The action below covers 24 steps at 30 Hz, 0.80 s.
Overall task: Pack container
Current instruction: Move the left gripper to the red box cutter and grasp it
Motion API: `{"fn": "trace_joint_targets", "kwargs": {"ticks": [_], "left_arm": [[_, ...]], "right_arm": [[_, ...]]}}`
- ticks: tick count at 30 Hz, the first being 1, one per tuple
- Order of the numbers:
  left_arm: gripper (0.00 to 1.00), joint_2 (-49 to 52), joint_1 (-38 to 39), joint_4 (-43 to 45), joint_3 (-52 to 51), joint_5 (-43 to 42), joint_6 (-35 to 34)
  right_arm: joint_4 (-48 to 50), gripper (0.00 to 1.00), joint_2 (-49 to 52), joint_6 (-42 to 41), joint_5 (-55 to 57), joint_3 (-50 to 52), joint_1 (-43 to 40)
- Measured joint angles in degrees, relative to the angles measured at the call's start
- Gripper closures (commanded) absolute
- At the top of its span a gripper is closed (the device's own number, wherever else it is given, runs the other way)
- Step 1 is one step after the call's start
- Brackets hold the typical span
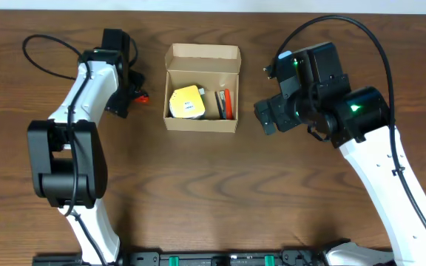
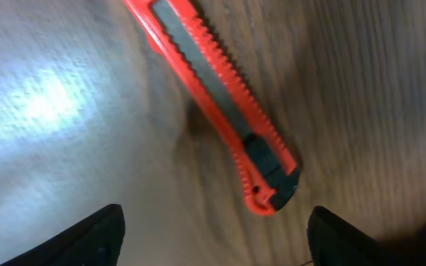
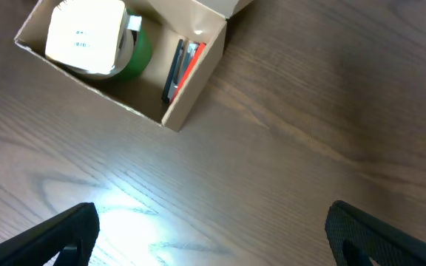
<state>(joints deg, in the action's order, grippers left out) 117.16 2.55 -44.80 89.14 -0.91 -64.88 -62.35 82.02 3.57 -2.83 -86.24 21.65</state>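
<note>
The tan cardboard container [image 1: 201, 124] stands open at the table's middle back, flap lid folded back. Inside lie a yellow tape measure [image 1: 186, 102] and a red and black tool [image 1: 228, 104]. The right wrist view shows the container [image 3: 191, 96] with a white-topped green item [image 3: 95, 37] and the red and black tool [image 3: 183, 63]. A red utility knife [image 2: 220, 103] lies on the wood under my left gripper [image 2: 213, 236], which is open and just above it. Only its red tip [image 1: 144, 97] shows overhead. My right gripper [image 3: 209, 233] is open and empty, right of the container.
The wooden table [image 1: 220, 192] stretches in front of the container. Black cables loop from both arms at the back. A dark rail runs along the table's front edge [image 1: 213, 258].
</note>
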Motion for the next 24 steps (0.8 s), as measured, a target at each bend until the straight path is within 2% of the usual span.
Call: {"fn": "trace_joint_targets", "kwargs": {"ticks": [11, 24], "left_arm": [[0.2, 2.7, -0.9, 3.6, 0.0, -2.2, -4.3], [0.2, 7.1, -0.9, 5.6, 4.2, -3.3, -5.6]], "right_arm": [[0.0, 0.01, 0.0, 0.0, 0.0, 0.0, 0.0], [0.0, 0.01, 0.0, 0.0, 0.0, 0.0, 0.0]]}}
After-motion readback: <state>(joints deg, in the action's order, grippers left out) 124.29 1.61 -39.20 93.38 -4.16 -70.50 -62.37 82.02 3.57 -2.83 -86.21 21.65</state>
